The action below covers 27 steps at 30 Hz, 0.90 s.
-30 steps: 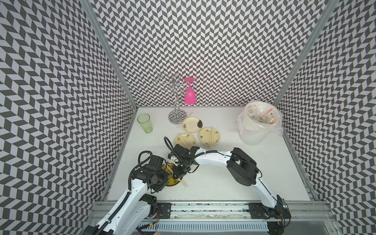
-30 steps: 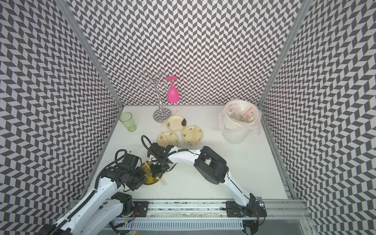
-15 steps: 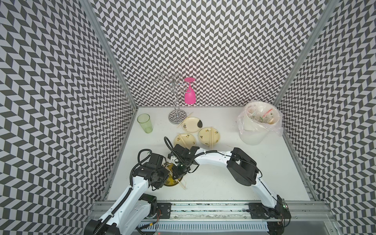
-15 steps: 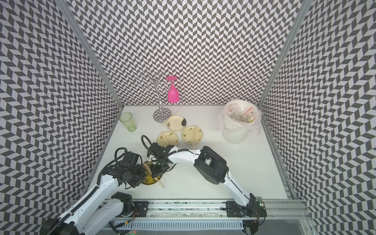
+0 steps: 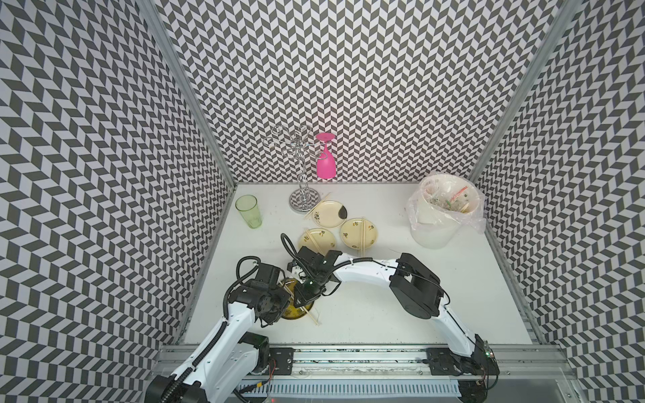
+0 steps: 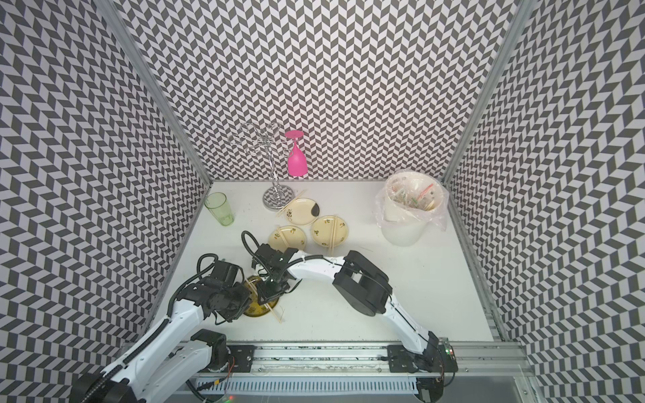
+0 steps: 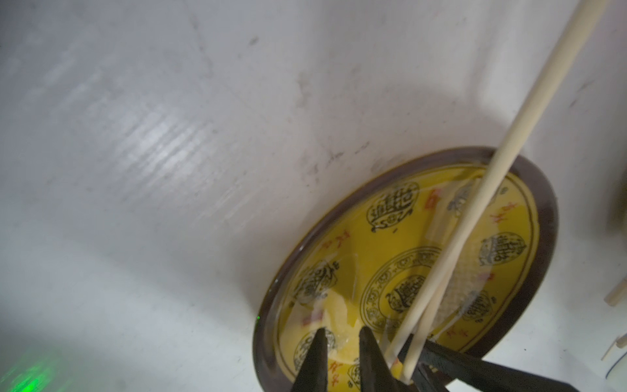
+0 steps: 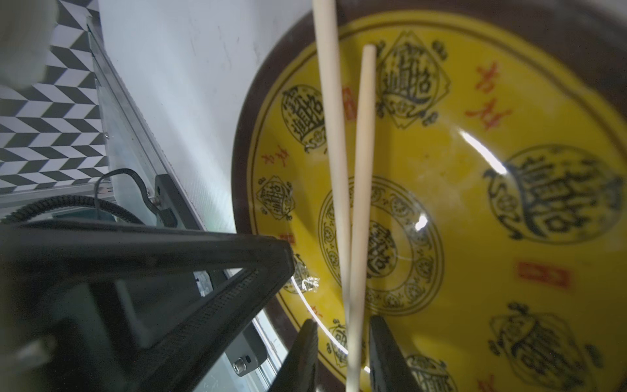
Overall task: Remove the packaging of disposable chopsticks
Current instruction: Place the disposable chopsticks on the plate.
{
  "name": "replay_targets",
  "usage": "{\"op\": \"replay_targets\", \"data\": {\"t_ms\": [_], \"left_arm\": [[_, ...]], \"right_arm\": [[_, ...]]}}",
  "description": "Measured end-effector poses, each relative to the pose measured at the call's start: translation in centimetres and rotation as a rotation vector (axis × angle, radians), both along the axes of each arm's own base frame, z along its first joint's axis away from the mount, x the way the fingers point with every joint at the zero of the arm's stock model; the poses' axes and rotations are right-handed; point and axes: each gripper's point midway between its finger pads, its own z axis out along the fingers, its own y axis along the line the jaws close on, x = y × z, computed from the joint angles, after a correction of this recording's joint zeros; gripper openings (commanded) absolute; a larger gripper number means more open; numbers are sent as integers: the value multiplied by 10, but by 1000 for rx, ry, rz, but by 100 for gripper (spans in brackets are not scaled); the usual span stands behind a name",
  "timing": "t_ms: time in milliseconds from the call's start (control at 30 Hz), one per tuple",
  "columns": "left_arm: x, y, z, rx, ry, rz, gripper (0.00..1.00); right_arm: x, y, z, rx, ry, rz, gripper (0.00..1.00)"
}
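In both top views, found the left gripper and right gripper tip to tip over a yellow plate at about 7 o'clock on the table. Saw a pair of chopsticks poking off its rim toward 5 o'clock. From the left wrist, noted the left tips narrowly apart, with crumpled clear wrapper lying across the plate and partly between them. Could not tell whether pinched. From the right wrist, saw the right jaws parted, loosely straddling the bare chopsticks, with a gap beside them.
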Motion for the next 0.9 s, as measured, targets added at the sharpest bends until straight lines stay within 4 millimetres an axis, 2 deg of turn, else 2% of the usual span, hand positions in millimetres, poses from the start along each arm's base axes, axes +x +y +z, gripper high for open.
{"op": "replay_targets", "data": {"t_ms": [233,467,633,800,900], "left_arm": [[4,2,9,11,-18,7,22],[24,6,45,37,-115,26,23],[29,13,56,79,-142,33,23],[34,23,60,140,-161,18,33],[43,30,68,177,-194,-3,34]], "right_arm": [[9,1,4,-10,-42,-20,33],[13,2,12,-12,-67,-30,33],[17,2,29,10,-99,-41,32],[21,4,47,41,-130,-49,32],[21,3,51,50,-137,-52,32]]}}
